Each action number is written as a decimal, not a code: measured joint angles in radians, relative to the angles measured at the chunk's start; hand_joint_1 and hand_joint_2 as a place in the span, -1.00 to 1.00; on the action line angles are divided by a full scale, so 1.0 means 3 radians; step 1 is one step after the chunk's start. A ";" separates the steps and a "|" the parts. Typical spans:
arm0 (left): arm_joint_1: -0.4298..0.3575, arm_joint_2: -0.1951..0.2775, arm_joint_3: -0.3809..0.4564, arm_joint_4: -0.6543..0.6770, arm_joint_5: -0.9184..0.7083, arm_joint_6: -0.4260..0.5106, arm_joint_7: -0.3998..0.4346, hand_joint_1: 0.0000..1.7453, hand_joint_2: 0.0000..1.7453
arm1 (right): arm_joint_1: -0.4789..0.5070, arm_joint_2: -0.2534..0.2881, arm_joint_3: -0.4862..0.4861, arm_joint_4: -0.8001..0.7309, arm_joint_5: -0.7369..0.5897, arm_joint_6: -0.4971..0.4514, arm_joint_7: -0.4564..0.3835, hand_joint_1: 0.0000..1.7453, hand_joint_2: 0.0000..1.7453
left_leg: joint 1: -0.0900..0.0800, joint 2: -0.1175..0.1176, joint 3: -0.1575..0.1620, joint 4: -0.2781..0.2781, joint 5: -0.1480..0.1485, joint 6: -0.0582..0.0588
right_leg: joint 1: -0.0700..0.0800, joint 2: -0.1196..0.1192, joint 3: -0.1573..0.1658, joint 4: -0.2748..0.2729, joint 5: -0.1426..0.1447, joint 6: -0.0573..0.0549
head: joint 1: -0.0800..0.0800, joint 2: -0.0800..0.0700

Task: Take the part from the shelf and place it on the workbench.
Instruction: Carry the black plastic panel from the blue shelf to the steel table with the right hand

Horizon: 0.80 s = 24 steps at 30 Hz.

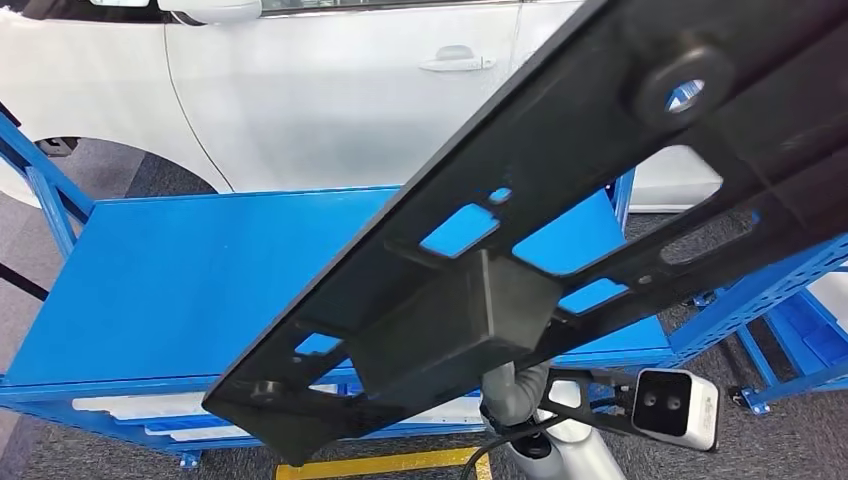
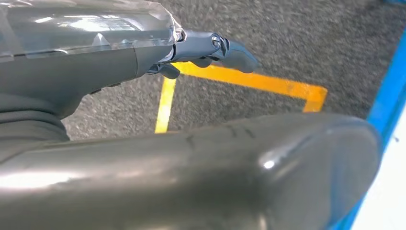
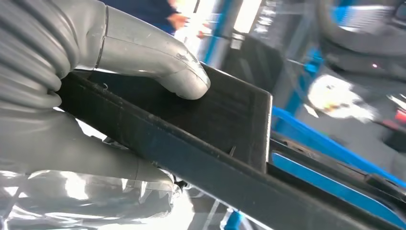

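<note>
The part [image 1: 600, 170] is a long black plastic panel with cut-outs and a box-shaped block [image 1: 455, 330] on its underside. It hangs slantwise above the blue workbench top [image 1: 200, 270], rising from front centre towards the upper right. My right hand [image 1: 515, 390] grips it from below at the block. In the right wrist view the thumb [image 3: 158, 57] presses on the block [image 3: 230, 120] and the fingers [image 3: 95, 163] clamp the rim from the other side. My left hand [image 2: 95, 76] hangs over the floor with nothing in it, its dark fingers [image 2: 225, 50] apart from the thumb [image 2: 215, 167].
A white car [image 1: 330, 90] stands right behind the workbench. A blue perforated rack frame [image 1: 790, 290] runs along the right side. Yellow tape [image 2: 249, 81] marks the grey carpet floor in front of the bench. A person [image 3: 177, 19] in dark blue stands blurred beyond the part.
</note>
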 joint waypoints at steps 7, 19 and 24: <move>-0.0001 0.0005 -0.0006 0.0000 -0.0080 0.0000 0.0035 -1.00 -1.00 | 0.0103 -0.0011 0.0028 -0.0047 0.0169 -0.0229 -0.0001 1.00 1.00 | 0.0026 0.0028 -0.0092 -0.0043 0.0111 0.0086 | -0.0029 -0.0004 -0.0326 0.0922 -0.0580 0.0100 | 0.0000 0.0000; 0.0002 0.0018 -0.0079 0.0001 -0.0219 -0.0055 0.0033 -1.00 -1.00 | 0.0302 -0.0079 -0.0015 -0.0173 0.0170 0.0038 -0.0001 1.00 1.00 | 0.0039 0.0020 -0.0332 0.0303 -0.0070 -0.0097 | -0.0038 -0.0016 0.0159 -0.0028 -0.0117 -0.0064 | 0.0000 0.0000; -0.0001 0.0024 -0.0106 0.0001 -0.0237 -0.0053 0.0029 -1.00 -1.00 | 0.0347 -0.0078 -0.0031 -0.0182 0.0197 0.0050 -0.0002 1.00 1.00 | 0.0039 0.0020 -0.0385 0.0924 -0.0380 -0.0122 | -0.0019 -0.0025 -0.0024 -0.0007 0.0009 -0.0075 | 0.0000 0.0000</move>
